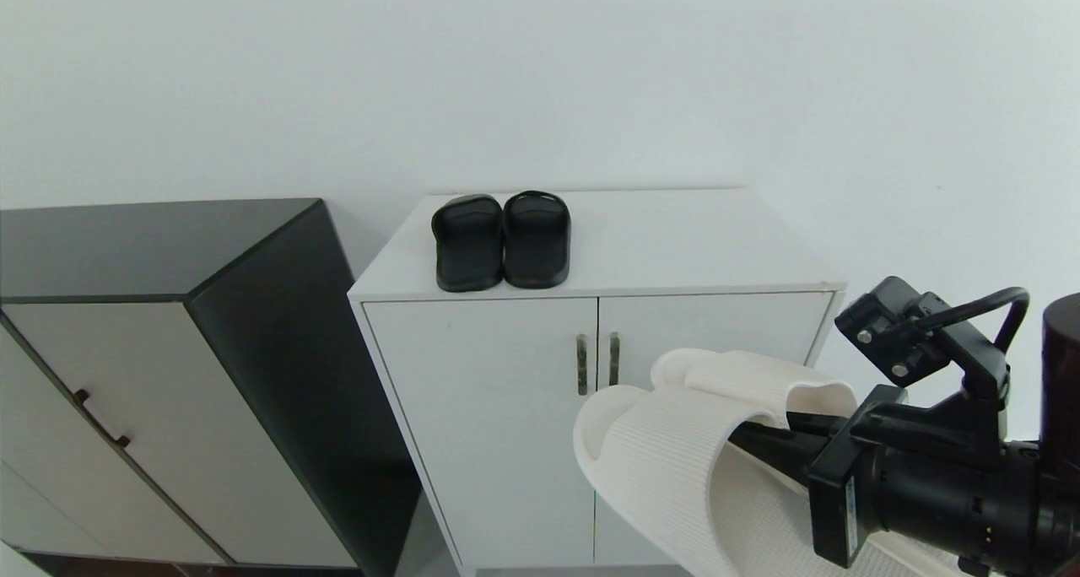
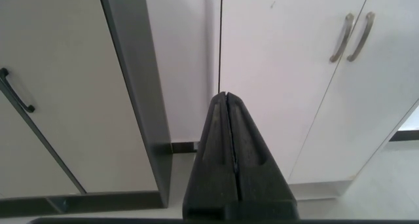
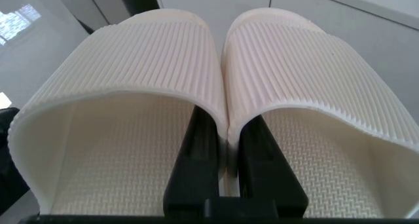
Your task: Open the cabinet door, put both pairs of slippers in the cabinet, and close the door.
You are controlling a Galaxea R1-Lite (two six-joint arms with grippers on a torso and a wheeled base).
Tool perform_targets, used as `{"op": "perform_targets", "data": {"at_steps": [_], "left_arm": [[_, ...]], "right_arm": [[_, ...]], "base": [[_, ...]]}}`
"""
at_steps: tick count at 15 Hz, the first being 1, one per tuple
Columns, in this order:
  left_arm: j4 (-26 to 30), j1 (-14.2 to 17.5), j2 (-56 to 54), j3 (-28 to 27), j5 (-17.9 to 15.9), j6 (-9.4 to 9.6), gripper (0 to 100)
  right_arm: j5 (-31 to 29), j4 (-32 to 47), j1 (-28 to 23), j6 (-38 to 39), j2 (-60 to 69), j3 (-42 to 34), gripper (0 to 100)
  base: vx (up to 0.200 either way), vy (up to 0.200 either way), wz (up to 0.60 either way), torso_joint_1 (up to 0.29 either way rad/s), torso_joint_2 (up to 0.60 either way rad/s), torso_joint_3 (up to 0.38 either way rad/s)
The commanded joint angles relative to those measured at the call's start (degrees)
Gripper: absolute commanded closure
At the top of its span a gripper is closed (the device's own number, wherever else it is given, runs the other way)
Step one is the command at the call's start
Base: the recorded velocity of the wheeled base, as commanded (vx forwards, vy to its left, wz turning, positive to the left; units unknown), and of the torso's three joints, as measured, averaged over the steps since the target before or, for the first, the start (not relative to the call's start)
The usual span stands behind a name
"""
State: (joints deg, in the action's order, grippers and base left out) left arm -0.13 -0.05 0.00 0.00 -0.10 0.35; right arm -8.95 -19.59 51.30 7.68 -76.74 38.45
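Cabinet [image 1: 489, 408] — against the wall [image 1: 540, 71], with two handles [image 1: 597, 362] side by side at the centre seam. On its top, left half, by the front edge: first pair of slippers [image 1: 502, 241], side by side, touching. Just beside it on the left: side cabinet [image 1: 169, 248]. Before the right door — second pair of slippers [image 1: 675, 459], side by side, carried on the right gripper [image 3: 227, 129], one of its jaws inside each slipper.

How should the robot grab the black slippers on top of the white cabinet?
Probably pinch the two touching inner strap walls of the black slippers, one finger inside each, coming from the front. They lie side by side on the cabinet with heels toward the robot, like the white slippers in the right gripper.
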Motion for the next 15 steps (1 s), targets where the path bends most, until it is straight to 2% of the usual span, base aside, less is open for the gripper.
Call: {"op": "perform_targets", "data": {"at_steps": [1,11,12,15], "left_arm": [[0.0,0.0,0.0,0.0,0.0,0.0,100],[0.0,0.0,0.0,0.0,0.0,0.17,100],[0.0,0.0,0.0,0.0,0.0,0.17,0],[0.0,0.0,0.0,0.0,0.0,0.26,0]], "right_arm": [[0.0,-0.1,0.0,0.0,-0.3,0.0,100],[0.1,-0.1,0.0,0.0,-0.4,-0.1,100],[0.1,-0.1,0.0,0.0,-0.4,-0.1,100],[0.1,-0.1,0.0,0.1,-1.1,-0.1,100]], "base": [[0.0,0.0,0.0,-0.193,0.51,0.305],[0.0,0.0,0.0,-0.168,0.49,0.32],[0.0,0.0,0.0,-0.124,0.46,0.33],[0.0,0.0,0.0,-0.111,0.45,0.349]]}}
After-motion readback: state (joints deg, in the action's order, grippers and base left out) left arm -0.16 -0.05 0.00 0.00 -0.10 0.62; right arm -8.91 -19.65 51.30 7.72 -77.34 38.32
